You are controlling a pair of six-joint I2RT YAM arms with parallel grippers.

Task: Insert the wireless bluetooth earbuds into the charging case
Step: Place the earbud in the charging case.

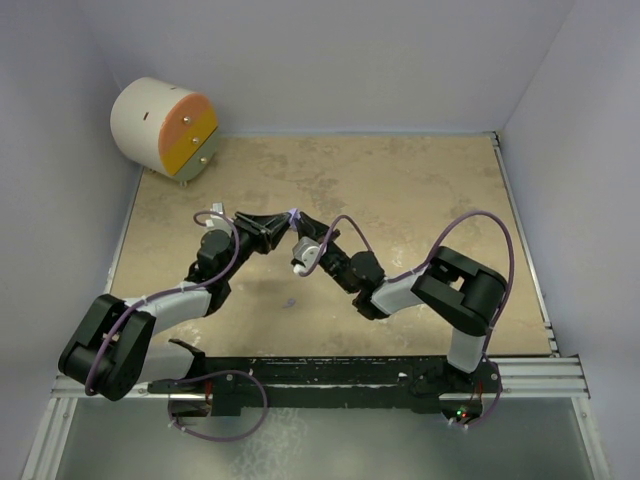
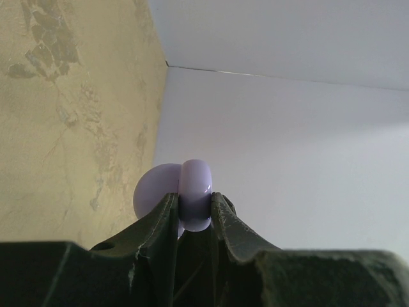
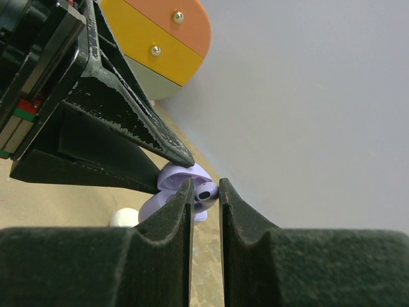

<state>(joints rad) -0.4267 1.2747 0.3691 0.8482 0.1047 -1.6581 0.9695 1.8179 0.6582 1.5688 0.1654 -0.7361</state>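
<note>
My left gripper (image 2: 195, 198) is shut on the lilac charging case (image 2: 195, 188) and holds it above the table. The case's lid (image 2: 153, 188) stands open to one side. In the right wrist view the same open case (image 3: 174, 180) sits under the left gripper's dark fingers (image 3: 147, 131). My right gripper (image 3: 206, 185) is shut on one lilac earbud (image 3: 208, 190), right at the case's opening. In the top view the left gripper (image 1: 290, 218) and the right gripper (image 1: 308, 252) meet mid-table. A small lilac piece, likely the other earbud, lies on the table.
A cylindrical drawer unit (image 1: 165, 127) with orange, yellow and pale drawer fronts lies at the far left corner, also seen as the drawer unit (image 3: 160, 38). A whitish rounded thing (image 3: 124, 217) lies on the tan table (image 1: 420, 190) below the grippers. White walls enclose the table.
</note>
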